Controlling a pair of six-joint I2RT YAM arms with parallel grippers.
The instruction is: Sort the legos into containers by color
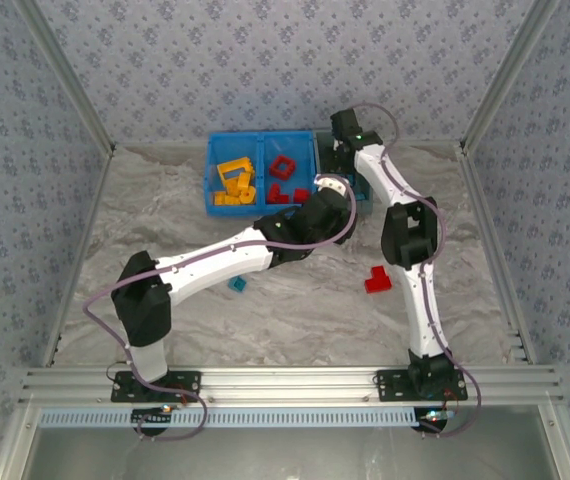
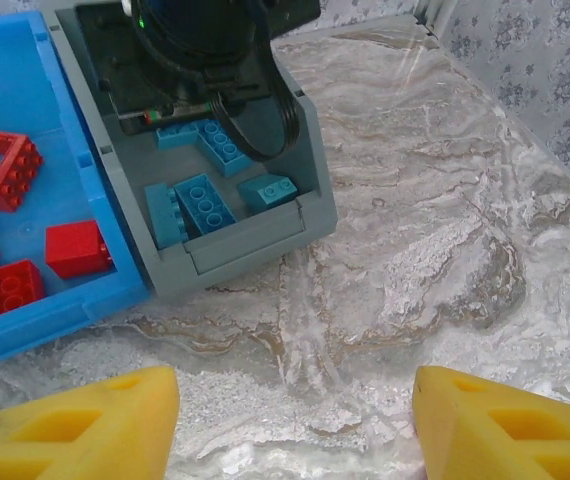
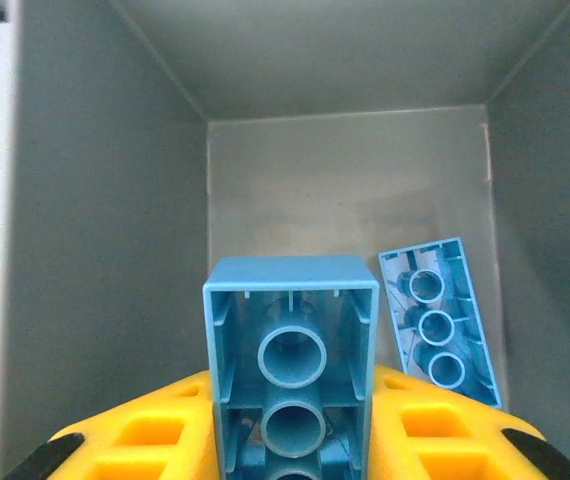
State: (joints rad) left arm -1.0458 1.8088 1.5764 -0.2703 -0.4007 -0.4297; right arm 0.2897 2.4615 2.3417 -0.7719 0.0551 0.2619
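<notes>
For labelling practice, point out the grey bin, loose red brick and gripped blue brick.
Grey bin (image 2: 250, 245): left wrist view, front wall.
Loose red brick (image 1: 377, 282): top external view, top face.
Gripped blue brick (image 3: 292, 352): right wrist view, hollow underside.

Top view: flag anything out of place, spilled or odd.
Two bricks lie loose on the table, outside the bins: a red brick toward the right and a small blue brick toward the left. Inside the bins the colours look unmixed, and nothing looks spilled or broken.
</notes>
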